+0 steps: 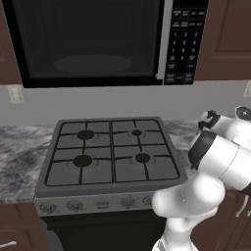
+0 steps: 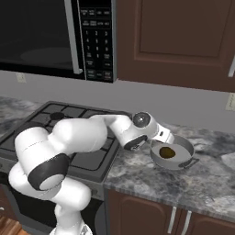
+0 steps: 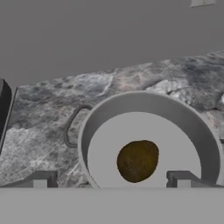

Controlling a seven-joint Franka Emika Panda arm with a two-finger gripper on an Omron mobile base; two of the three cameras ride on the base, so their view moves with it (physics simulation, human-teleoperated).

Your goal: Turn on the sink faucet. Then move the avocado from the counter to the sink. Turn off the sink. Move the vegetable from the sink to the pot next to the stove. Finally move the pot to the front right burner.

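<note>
The jaws stand wide apart, and the gripper (image 3: 111, 179) holds nothing; in the hand view its two fingertips (image 3: 40, 180) rise at either side of the near rim of the pot (image 3: 98, 118). The avocado (image 3: 137, 160) lies on the pot's pale floor between those tips, a dark brown-green oval. Its long axis runs slightly aslant in the hand view, from lower left to upper right; which end is the stalk end cannot be made out.

The near rim of the pot is cut off at the bottom of the hand view. One thin loop handle (image 3: 72, 124) sticks out from its left side, flat over the marbled table (image 3: 43, 109). From the right base view the pot (image 2: 182, 148) sits on the table (image 2: 151, 179) just beside the stove (image 2: 94, 160), with the avocado (image 2: 167, 152) inside and a handle pointing toward the front right. There the gripper (image 2: 161, 136) hangs over the pot's left rim, its fingers hard to tell apart.

In the left base view the arm's white body hides the pot; the stove (image 1: 110, 147) shows four bare burners under the microwave (image 1: 98, 39).
</note>
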